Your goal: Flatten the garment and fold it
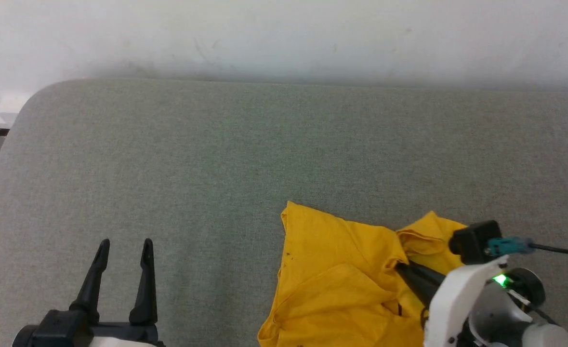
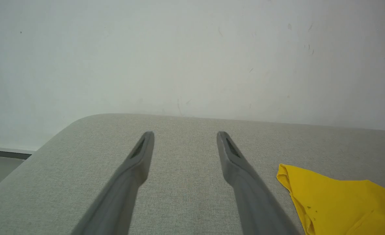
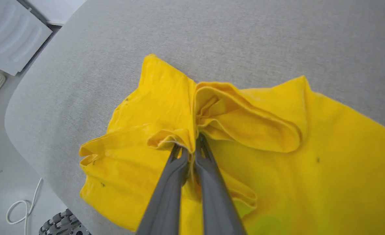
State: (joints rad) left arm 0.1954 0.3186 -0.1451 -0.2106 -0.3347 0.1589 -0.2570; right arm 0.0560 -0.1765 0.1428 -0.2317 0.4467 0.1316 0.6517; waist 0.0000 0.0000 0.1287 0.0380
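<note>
Flattening stage: right gripper clamped on bunched fold of yellow T-shirt at padded surface near edge; left gripper spread wide, empty. Next probably: draw fold outward.

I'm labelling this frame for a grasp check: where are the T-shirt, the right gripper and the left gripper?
yellow T-shirt (image 1: 332,270): head view, flat panel left of the bunched fold.
right gripper (image 3: 189,148): right wrist view, between fingertips pinching a fold.
left gripper (image 1: 125,243): head view, open gap between fingertips.
</note>
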